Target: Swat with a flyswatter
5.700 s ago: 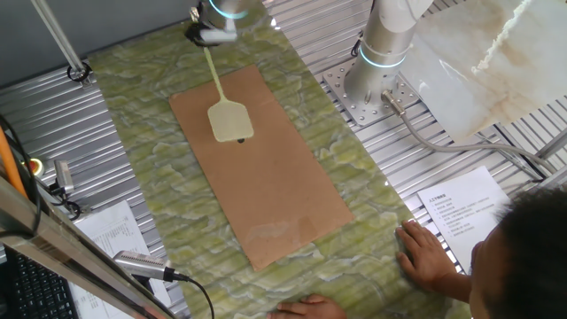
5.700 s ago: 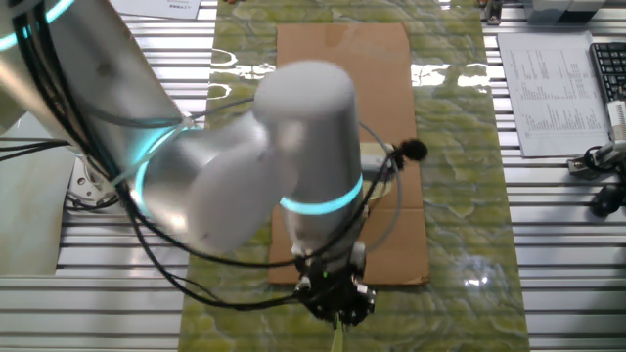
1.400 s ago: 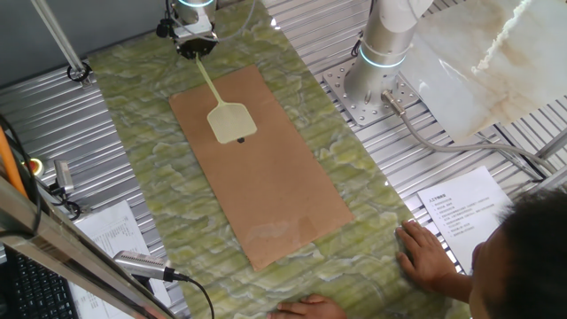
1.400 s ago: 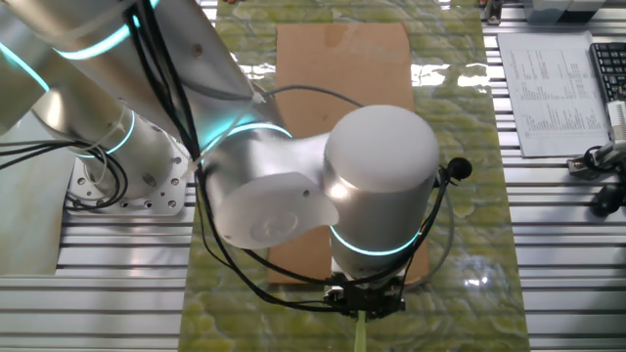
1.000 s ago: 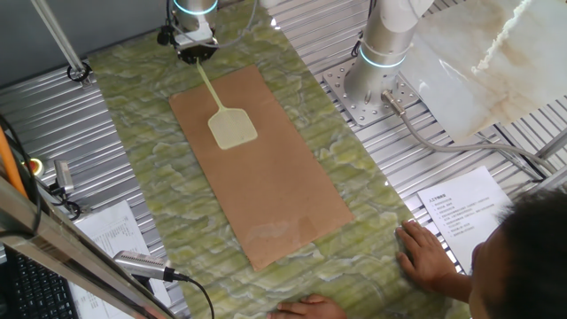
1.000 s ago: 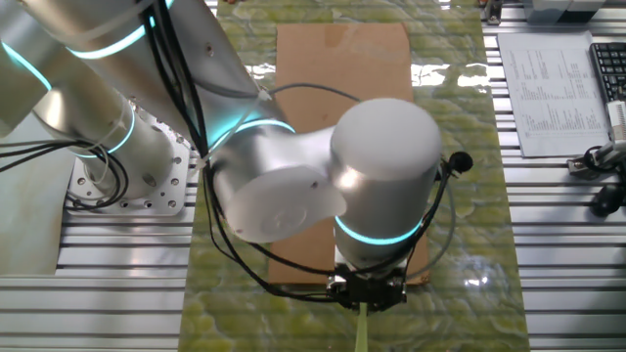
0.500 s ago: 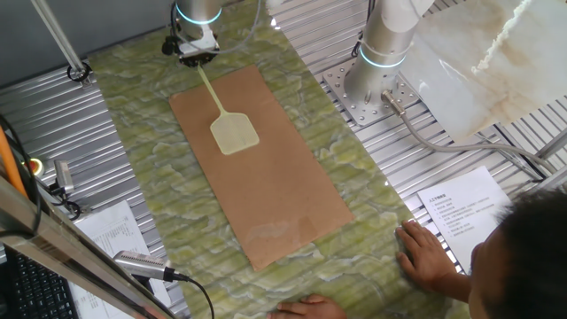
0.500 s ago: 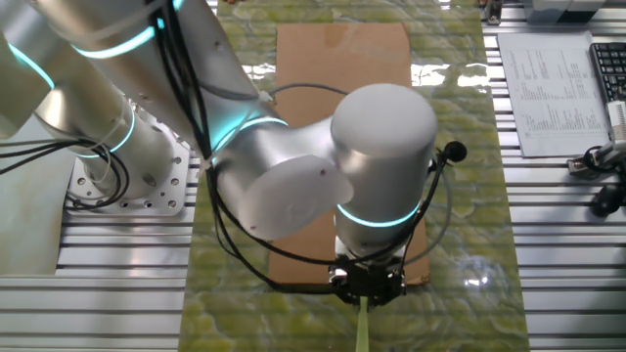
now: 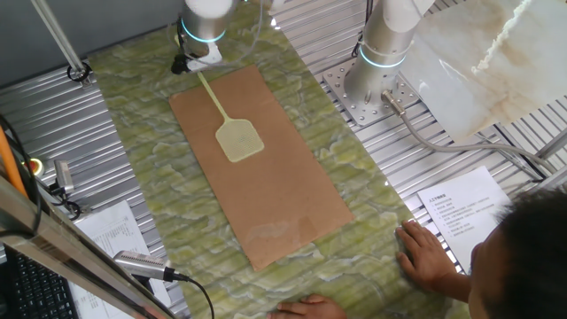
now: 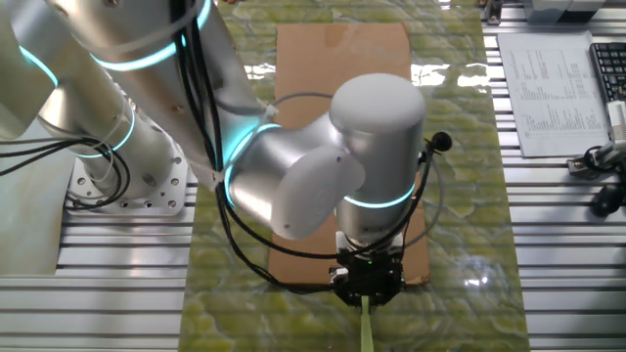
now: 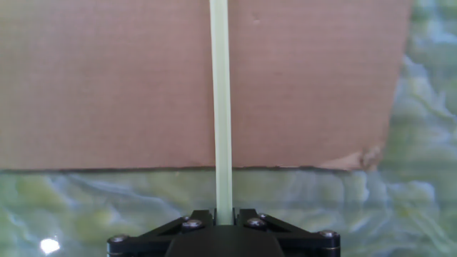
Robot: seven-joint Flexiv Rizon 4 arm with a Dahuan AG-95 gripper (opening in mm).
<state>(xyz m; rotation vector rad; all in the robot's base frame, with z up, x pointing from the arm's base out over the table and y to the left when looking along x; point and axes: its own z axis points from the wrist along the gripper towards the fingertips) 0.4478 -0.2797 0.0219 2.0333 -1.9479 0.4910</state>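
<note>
1. Compared with the earlier pictures, the pale yellow-green plastic flyswatter (image 9: 227, 120) has been shifted a little further along the flat brown cardboard board (image 9: 266, 177), and its squarish mesh head (image 9: 240, 140) now lies slightly closer to the middle of the board.
2. The long thin handle (image 11: 222, 107) is gripped partway along by the black two-finger gripper (image 11: 223, 218); the jaws are closed tightly around it, with almost no gap seen in the hand view.
3. The handle is probably held well back from the mesh so that a long reach and swing are given to the head.
4. The mesh head appears to be laid flat or nearly flat on the board, which suggests that a swat has just been completed; whether it truly touches cannot be told.
5. The silver arm (image 10: 323, 176) is bent over the near edge of the board, with the wrist turned downward and the gripper placed low above the green marbled counter (image 9: 133, 97), just beside the board's edge.
6. The handle is pointed away from the hand, straight across the board.
7. A person's hand (image 9: 425, 252) is rested on the counter, well apart from the swatter.
</note>
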